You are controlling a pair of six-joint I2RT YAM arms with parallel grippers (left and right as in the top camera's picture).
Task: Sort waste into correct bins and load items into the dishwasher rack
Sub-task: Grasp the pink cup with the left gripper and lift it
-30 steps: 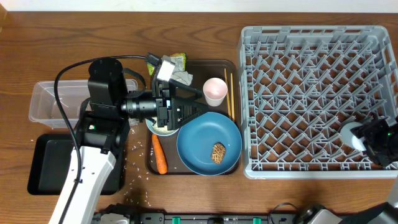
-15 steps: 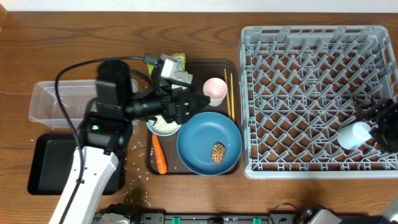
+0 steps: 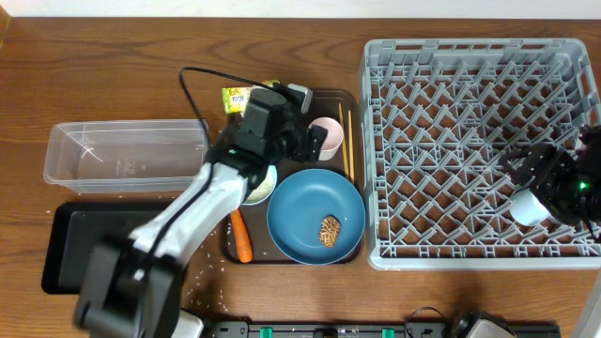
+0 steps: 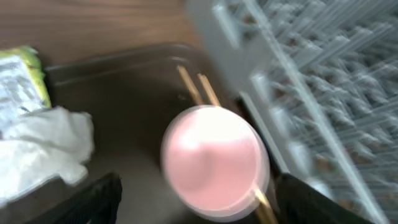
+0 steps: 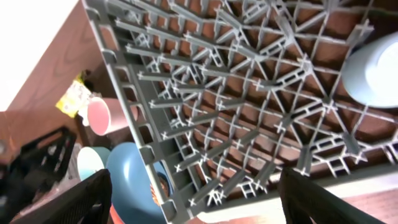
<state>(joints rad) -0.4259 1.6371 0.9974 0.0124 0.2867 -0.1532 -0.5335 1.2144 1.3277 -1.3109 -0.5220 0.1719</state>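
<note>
My left gripper (image 3: 310, 141) is open, its fingers still above the small pinkish-white cup (image 3: 327, 137) on the dark-brown tray. In the left wrist view the cup (image 4: 214, 160) sits beyond the open fingers (image 4: 93, 200), not gripped. The chopsticks (image 3: 348, 141) lie beside it. The blue plate (image 3: 305, 211) holds a brown lump (image 3: 330, 231). The carrot (image 3: 241, 235), the rice bowl (image 3: 255, 191), crumpled paper (image 4: 43, 143) and the wrapper (image 3: 238, 96) are on the left. My right gripper (image 3: 543, 178) is open and empty above the rack (image 3: 451, 84), next to the light-blue cup (image 3: 527, 207).
The clear tub (image 3: 127, 155) and the black tray (image 3: 70, 249) lie at the left. The dark-brown tray (image 3: 282, 255) sits against the rack's left wall. Rice grains are scattered on the table near the black tray. In the right wrist view the light-blue cup (image 5: 376, 78) stands among the pegs.
My left arm has moved forward from the bowl to the pinkish cup. My right gripper has shifted over the rack; the light-blue cup stays in the rack.
</note>
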